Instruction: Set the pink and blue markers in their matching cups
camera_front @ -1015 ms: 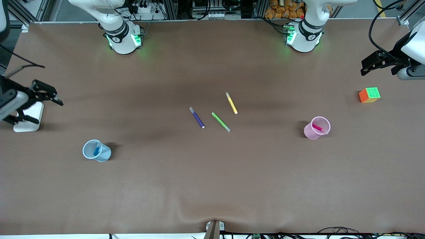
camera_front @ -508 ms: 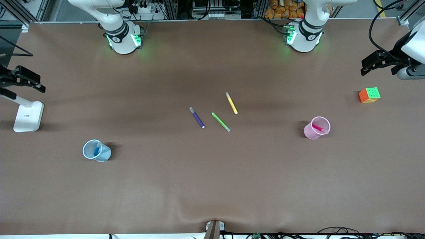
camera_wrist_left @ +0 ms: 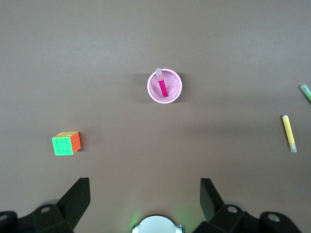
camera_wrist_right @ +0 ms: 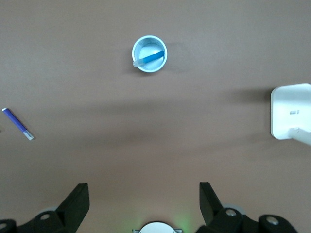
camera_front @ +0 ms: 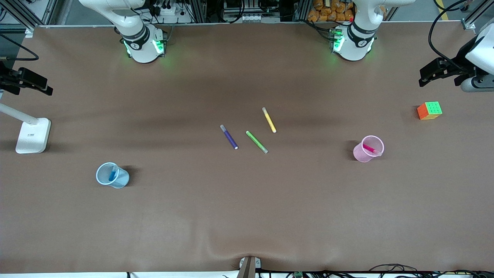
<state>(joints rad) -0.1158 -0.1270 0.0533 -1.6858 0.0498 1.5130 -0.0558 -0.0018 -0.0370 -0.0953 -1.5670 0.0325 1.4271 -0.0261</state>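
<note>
The pale pink cup (camera_front: 359, 153) stands toward the left arm's end of the table with the magenta-pink marker (camera_front: 369, 148) leaning inside it. The pale blue cup (camera_front: 121, 180) stands toward the right arm's end with the blue marker (camera_front: 112, 174) inside. My left gripper (camera_front: 432, 73) is open and empty, high up near the table's end above the cube. My right gripper (camera_front: 32, 82) is open and empty, high up at the other end. The left wrist view shows the pink cup (camera_wrist_left: 173, 88) and marker (camera_wrist_left: 162, 87); the right wrist view shows the blue cup (camera_wrist_right: 143, 48) and marker (camera_wrist_right: 151, 58).
Purple (camera_front: 229, 137), green (camera_front: 256, 141) and yellow (camera_front: 269, 120) pens lie at the table's middle. A colour cube (camera_front: 429, 110) sits near the left arm's end. A white stand base (camera_front: 32, 136) sits near the right arm's end.
My right gripper has risen and drawn away from above the white stand toward the table's edge. The left arm, cups and pens have stayed put.
</note>
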